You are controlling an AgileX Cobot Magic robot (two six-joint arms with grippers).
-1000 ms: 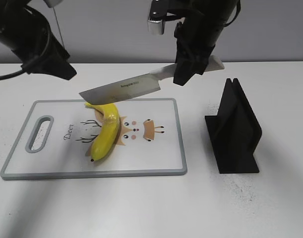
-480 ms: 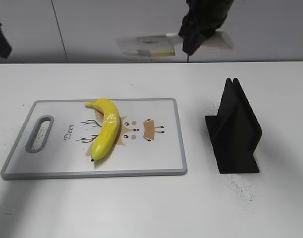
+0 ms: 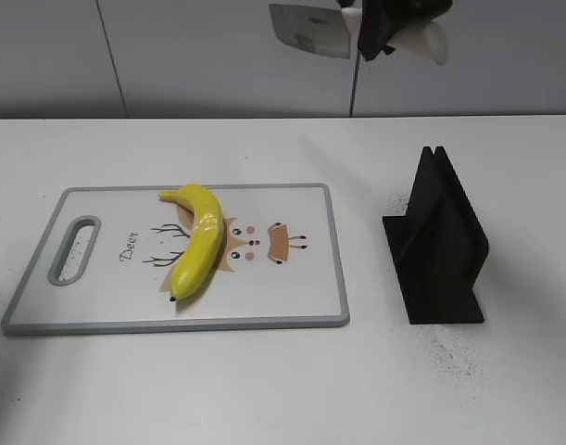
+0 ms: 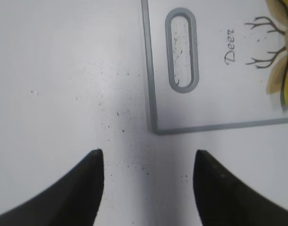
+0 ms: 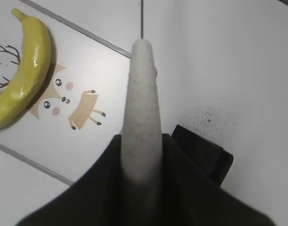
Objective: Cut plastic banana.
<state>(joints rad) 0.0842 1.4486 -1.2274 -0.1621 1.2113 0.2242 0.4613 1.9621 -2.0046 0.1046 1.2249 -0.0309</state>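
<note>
The plastic banana [image 3: 199,243] lies whole on the white cutting board [image 3: 292,297], across its deer drawing; it also shows in the right wrist view [image 5: 25,70]. My right gripper [image 3: 383,28] is high at the top of the exterior view, shut on a knife's pale handle [image 5: 142,108]. The knife's blade [image 3: 308,30] sticks out to the left, far above the board. My left gripper [image 4: 148,183] is open and empty over bare table beside the board's handle-slot end [image 4: 182,49]. It is out of the exterior view.
A black knife stand [image 3: 437,243] stands on the table right of the board; it also shows in the right wrist view [image 5: 202,153]. A grey wall runs behind the white table [image 3: 264,389].
My right gripper has lifted the knife from just above the banana up and away to the top of the view. My left arm has withdrawn out of the exterior view. The banana has not moved.
</note>
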